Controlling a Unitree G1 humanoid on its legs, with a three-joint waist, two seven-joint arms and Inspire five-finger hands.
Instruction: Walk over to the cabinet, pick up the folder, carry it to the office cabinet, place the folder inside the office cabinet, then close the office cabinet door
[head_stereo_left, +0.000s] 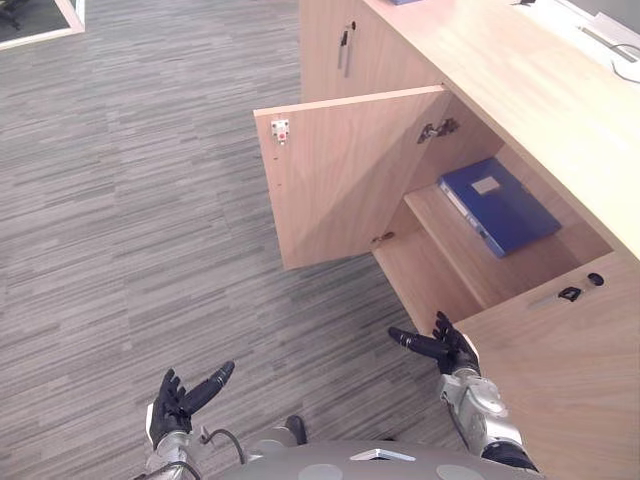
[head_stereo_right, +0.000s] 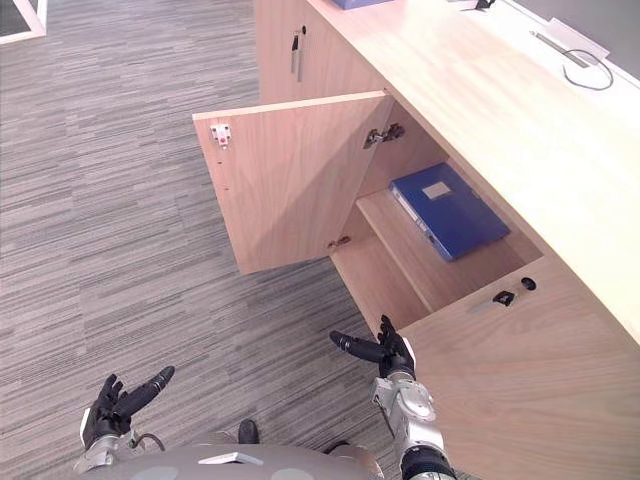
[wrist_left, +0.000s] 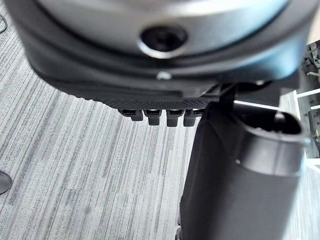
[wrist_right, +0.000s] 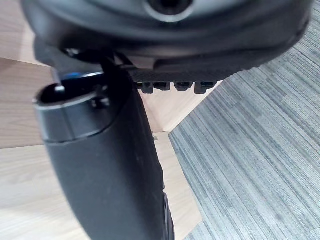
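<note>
A blue folder (head_stereo_left: 500, 207) with a pale label lies flat on the shelf inside the open office cabinet (head_stereo_left: 470, 262). The cabinet door (head_stereo_left: 340, 180) stands swung out toward the carpet. My right hand (head_stereo_left: 440, 345) hovers open and empty just in front of the cabinet's lower opening, fingers straight. Low over the carpet, well left of the door, my left hand (head_stereo_left: 183, 395) is open and holds nothing. In the right wrist view the thumb (wrist_right: 110, 165) stands before the wooden cabinet floor (wrist_right: 30, 190).
The long wooden cabinet top (head_stereo_left: 540, 90) runs along the right, with a dark cable (head_stereo_right: 585, 65) on it. A closed door with a dark handle (head_stereo_left: 345, 45) is beyond the open one. Grey carpet (head_stereo_left: 130, 200) stretches wide on the left.
</note>
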